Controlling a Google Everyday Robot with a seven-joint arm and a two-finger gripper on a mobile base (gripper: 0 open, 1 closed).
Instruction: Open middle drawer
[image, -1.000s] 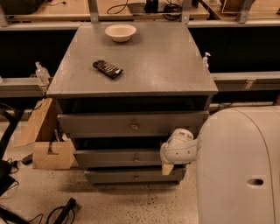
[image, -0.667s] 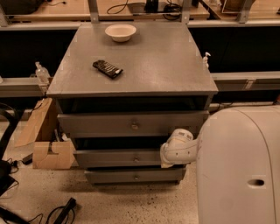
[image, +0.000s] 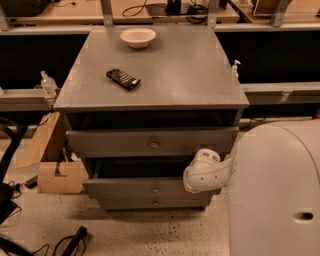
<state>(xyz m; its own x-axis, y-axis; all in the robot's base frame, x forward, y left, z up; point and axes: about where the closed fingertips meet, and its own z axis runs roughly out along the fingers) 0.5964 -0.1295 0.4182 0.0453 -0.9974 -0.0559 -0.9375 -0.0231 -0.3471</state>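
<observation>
Partly open, the middle drawer (image: 125, 188) stands out from the grey bench (image: 175, 75), with the claw (image: 192, 181) at its right end.
Its front, with a small round knob (image: 155, 189), sits forward of the narrow bottom drawer (image: 130, 203), a dark gap above it. The taller top drawer (image: 110, 142) is also pulled out a little. The white arm (image: 212, 167) reaches in from the right; whether the claw is open or closed cannot be told. A pale bowl (image: 137, 36) and a dark flat object (image: 123, 78) lie on the bench top.

Speckled floor (image: 150, 235), wood bench (image: 65, 12) at back, cardbd box (image: 60, 177) (on floor, left)
</observation>
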